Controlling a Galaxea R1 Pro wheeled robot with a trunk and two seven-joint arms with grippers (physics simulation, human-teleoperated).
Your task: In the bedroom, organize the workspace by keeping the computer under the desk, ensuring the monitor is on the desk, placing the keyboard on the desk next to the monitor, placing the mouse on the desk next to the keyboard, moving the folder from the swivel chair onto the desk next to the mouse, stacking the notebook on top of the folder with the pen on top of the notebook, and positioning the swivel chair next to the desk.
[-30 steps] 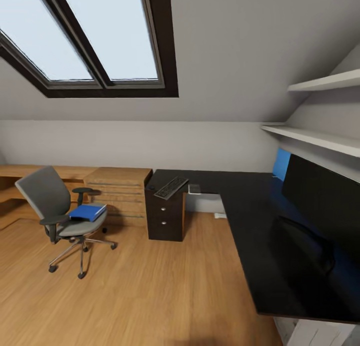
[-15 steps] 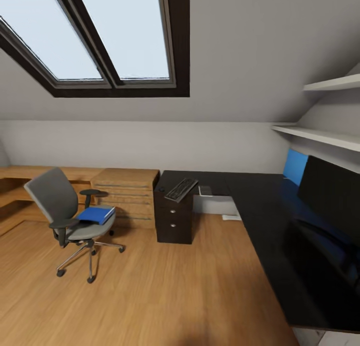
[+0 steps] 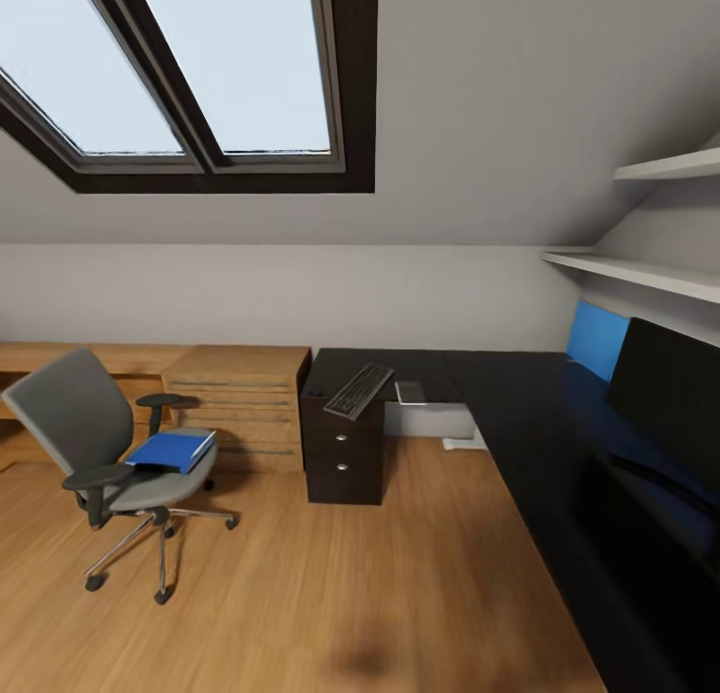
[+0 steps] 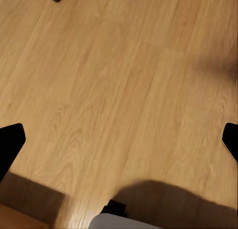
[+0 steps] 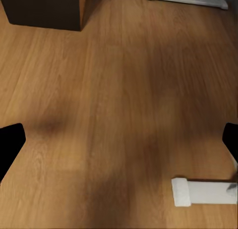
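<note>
While both grippers gape over bare floor, folder rests on swivel chair, desk beyond.

Black L-shaped desk with glossy top, drawer unit at its left end. Dark grey keyboard lying angled on desk above drawers. Wide black monitor upright on desk at right. Grey chair with black armrests, on wooden floor, well apart from desk. Blue folder lying flat on chair seat.
</note>
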